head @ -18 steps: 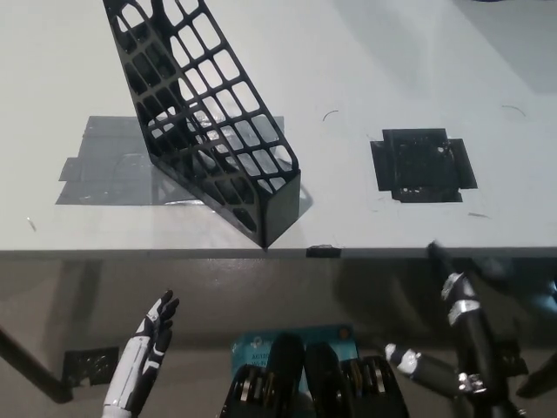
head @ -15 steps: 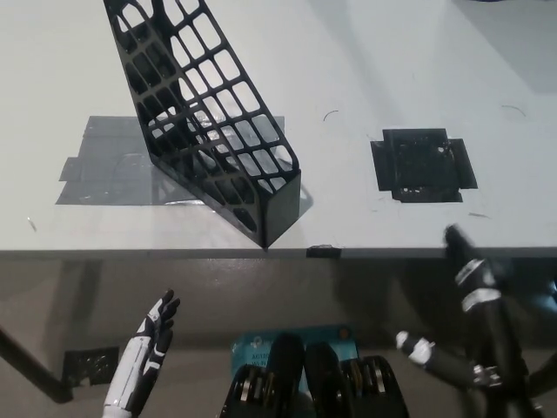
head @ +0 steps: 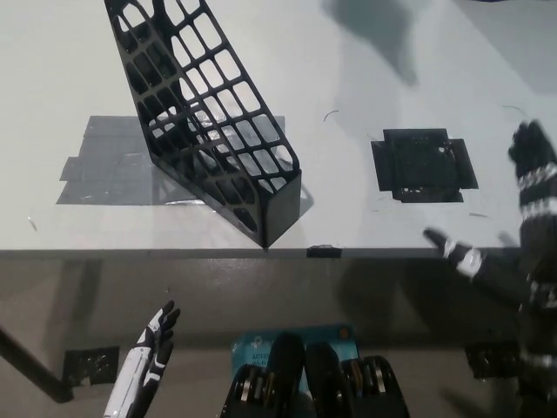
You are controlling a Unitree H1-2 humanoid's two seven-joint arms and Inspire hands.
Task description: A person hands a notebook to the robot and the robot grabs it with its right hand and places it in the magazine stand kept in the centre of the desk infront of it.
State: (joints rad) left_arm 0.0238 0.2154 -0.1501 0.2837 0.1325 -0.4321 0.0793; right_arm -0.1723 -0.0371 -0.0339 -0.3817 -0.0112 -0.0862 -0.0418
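Since the earlier frames, the black right hand has risen from the lower right corner to the right edge of the frame, where it now overlaps the front edge of the desk; a soft shadow has also appeared at the upper centre. Nearest the camera, the white left hand rests at the lower left, below the desk edge, fingers extended and slightly apart, holding nothing. The right hand is spread, fingers apart, with nothing between them.

Further up, the black magazine stand sits left of centre on a patch of grey tape, its lattice walls leaning toward the upper left and its low solid end at the desk's front edge. A square of black tape lies to its right, well apart from it.

The notebook is not in view (nor is any person). The step in hand appears to be the reach to receive. The next move calls for holding the right hand open at the right side until the notebook is offered, then closing on it.
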